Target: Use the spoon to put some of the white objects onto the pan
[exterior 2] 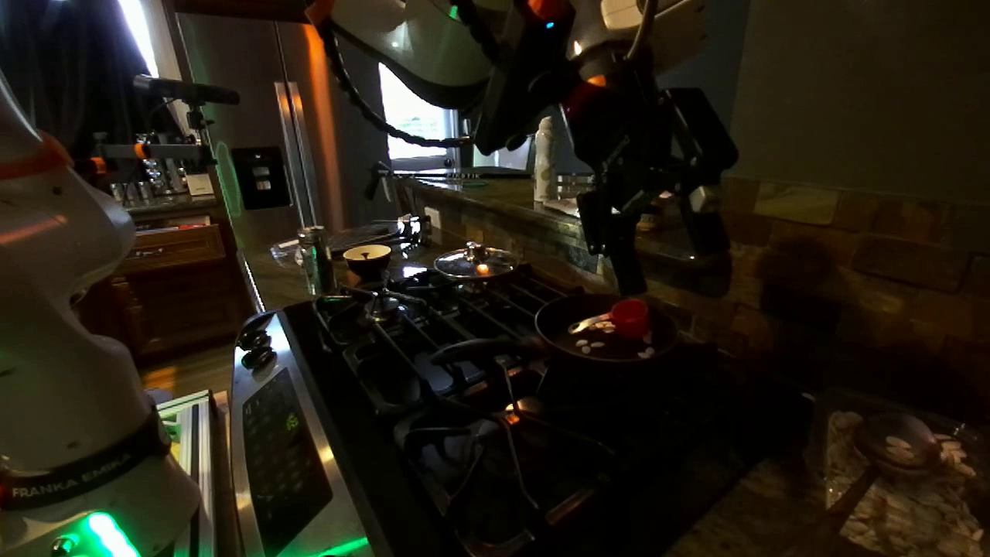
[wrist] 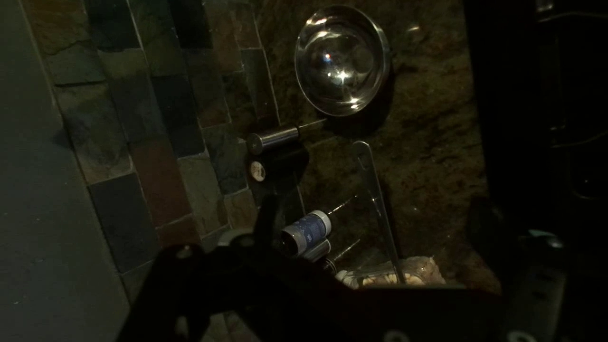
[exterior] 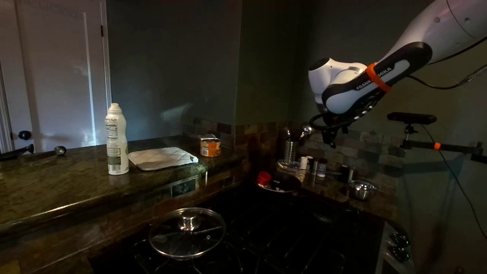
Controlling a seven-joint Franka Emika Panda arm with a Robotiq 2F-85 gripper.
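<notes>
With your black gripper [exterior 2: 673, 280] spread apart, note the long metal spoon [wrist: 381, 213] overhanging the clear plastic pack's edge [wrist: 430, 267], presumably for grasping.

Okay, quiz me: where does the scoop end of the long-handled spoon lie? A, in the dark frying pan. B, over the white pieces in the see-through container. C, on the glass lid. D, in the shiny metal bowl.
B: in an exterior view the long-handled spoon has its scoop end over the white pieces, and in the wrist view its handle juts out from the see-through container.
</notes>
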